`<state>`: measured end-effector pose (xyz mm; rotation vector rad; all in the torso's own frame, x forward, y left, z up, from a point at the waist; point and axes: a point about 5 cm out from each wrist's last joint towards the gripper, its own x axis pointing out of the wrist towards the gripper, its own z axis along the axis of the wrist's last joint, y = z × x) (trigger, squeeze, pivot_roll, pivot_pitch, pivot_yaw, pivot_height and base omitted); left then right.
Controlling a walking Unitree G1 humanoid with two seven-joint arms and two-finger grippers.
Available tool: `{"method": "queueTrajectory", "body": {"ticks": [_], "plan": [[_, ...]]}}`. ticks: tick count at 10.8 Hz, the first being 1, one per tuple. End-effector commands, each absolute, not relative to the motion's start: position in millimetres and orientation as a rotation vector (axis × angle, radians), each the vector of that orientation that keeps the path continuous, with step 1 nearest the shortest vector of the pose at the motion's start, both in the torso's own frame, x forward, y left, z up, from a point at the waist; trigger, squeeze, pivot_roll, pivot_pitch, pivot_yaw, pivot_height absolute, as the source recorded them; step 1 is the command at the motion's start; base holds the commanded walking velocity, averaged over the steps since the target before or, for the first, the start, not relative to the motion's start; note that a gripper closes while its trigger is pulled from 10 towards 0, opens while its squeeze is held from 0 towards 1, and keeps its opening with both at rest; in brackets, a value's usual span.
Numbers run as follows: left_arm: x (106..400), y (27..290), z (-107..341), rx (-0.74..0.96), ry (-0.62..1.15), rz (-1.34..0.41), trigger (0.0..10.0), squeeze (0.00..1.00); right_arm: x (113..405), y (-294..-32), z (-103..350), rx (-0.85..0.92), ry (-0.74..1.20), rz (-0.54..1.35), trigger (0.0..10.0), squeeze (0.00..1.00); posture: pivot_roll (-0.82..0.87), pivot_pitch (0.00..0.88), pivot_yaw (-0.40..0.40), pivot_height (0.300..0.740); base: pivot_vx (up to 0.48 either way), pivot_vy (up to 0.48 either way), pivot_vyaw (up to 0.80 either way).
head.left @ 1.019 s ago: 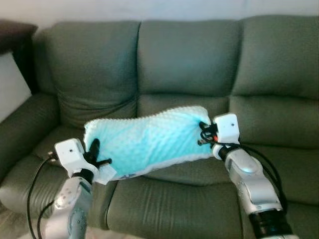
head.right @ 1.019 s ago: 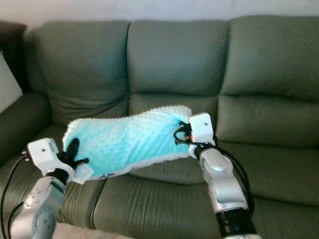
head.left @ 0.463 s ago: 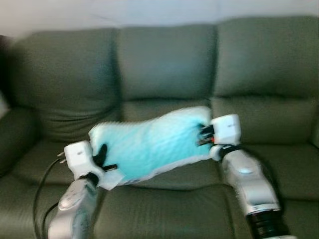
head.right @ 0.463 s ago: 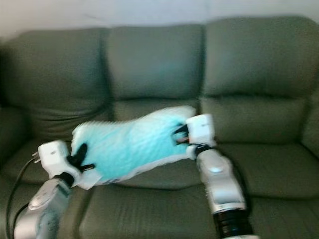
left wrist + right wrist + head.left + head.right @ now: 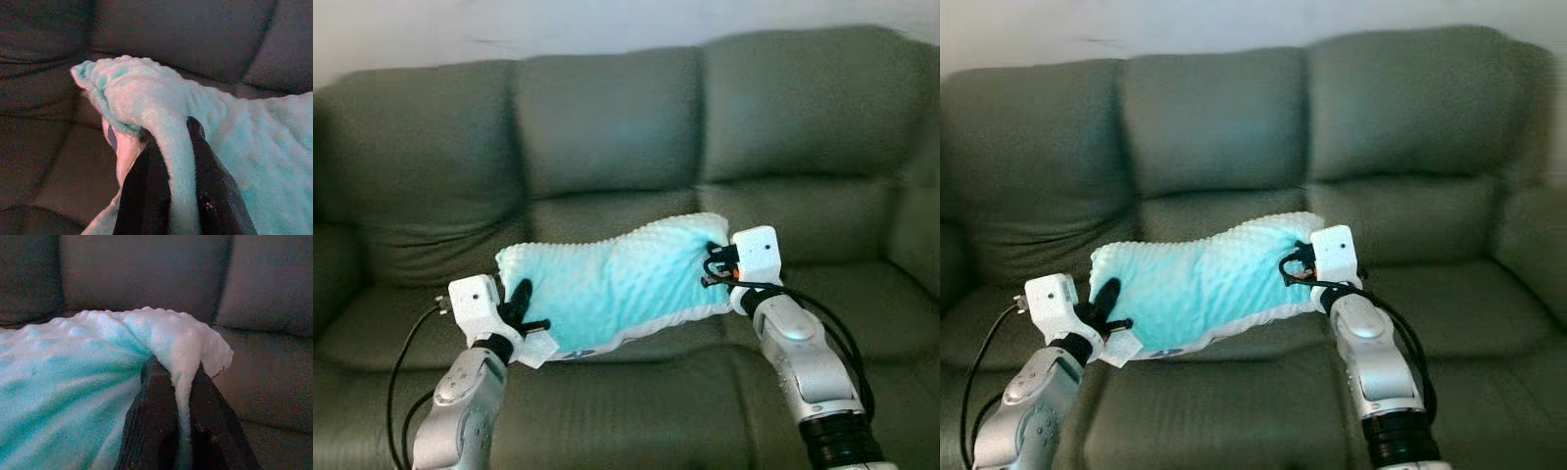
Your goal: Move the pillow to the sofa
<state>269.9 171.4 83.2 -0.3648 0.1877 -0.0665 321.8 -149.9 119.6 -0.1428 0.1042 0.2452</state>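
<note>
The pillow point(image 5: 617, 284) is not yet on the sofa point(image 5: 607, 127). It hangs in the air in front of the middle seat, stretched between the two grippers, a little above the seat cushions. So I judge that the carrying part is almost done: the robot stands right before the sofa, and what is left is to lower the pillow on the seat and to release it.

The left gripper point(image 5: 521, 305) holds the pillow's left end, which is the lower end. In the left wrist view its two black fingers point(image 5: 146, 196) are closed on a fold of the turquoise fabric. The right gripper point(image 5: 715, 264) holds the right end, which is higher, so the pillow is tilted. In the right wrist view the fingers point(image 5: 156, 431) pinch a thin edge of the fabric between them.

Both silver arms reach forward from below, with elbows bent and the wrists turned inward toward each other.
</note>
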Motion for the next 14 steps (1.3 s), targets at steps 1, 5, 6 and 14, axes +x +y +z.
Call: {"method": "queueTrajectory", "body": {"ticks": [1,5,6,14], "plan": [[272.0,174.5,91.5,-0.343,0.151,-0.061,10.0,0.00,323.6,-145.4,123.7,-0.138,0.092,0.254,10.0,0.00,-0.25,0.000,0.082,0.740,0.000,0.000,0.00],[271.3,172.5,90.6,-0.352,0.147,-0.074,10.0,0.00,323.5,-144.8,123.9,-0.137,0.094,0.256,10.0,0.00,-0.25,0.000,0.084,0.740,0.084,0.085,0.00],[270.9,172.3,89.9,-0.360,0.153,-0.066,10.0,0.00,323.5,-144.9,124.0,-0.137,0.094,0.256,10.0,0.00,-0.25,0.000,0.082,0.740,0.307,0.304,0.00],[275.8,168.0,59.4,-0.313,0.303,-0.082,10.0,0.00,326.2,-140.0,108.3,-0.065,0.162,0.229,10.0,0.00,-0.24,0.014,0.089,0.740,0.000,0.000,0.00]]}}
